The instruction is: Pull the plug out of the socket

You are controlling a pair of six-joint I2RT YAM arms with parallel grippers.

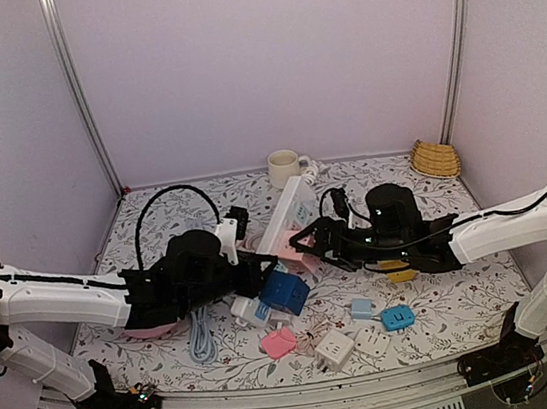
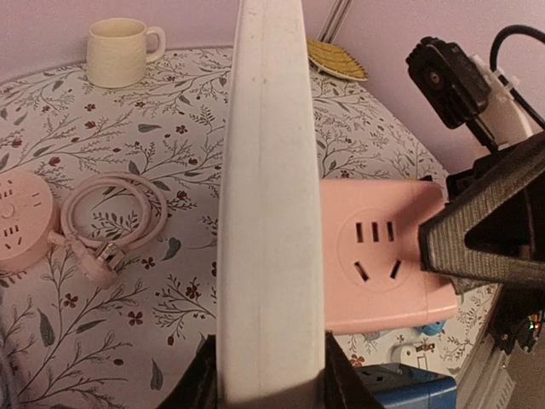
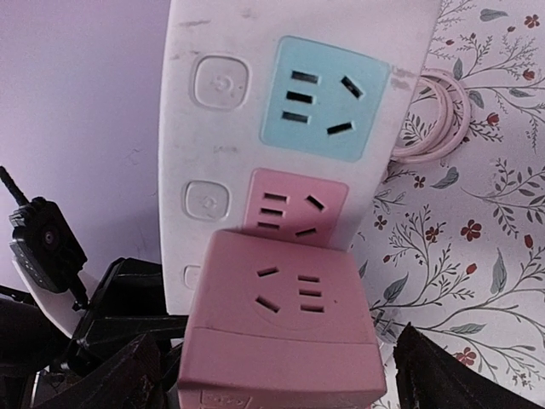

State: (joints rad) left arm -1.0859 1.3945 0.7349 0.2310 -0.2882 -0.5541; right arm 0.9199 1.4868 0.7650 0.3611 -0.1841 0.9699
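Observation:
A long white power strip (image 1: 290, 210) is tilted up off the table, and my left gripper (image 1: 257, 263) is shut on its near end. In the left wrist view the strip (image 2: 268, 170) stands edge-on between the fingers of that gripper (image 2: 271, 375). A pink cube plug adapter (image 1: 292, 248) sits against the strip's face, over its third socket (image 3: 285, 315). My right gripper (image 1: 307, 241) is open and straddles the adapter, with a small gap on each side (image 3: 281, 379). One right fingertip (image 2: 477, 239) shows at the adapter's far end (image 2: 383, 256).
A cream mug (image 1: 284, 168) and a woven basket (image 1: 436, 156) stand at the back. A round pink socket (image 2: 21, 217) with a coiled cord (image 2: 111, 213) lies on the left. A blue cube adapter (image 1: 285, 292) is plugged into the strip near my left gripper, and several small adapters (image 1: 335, 348) lie in front.

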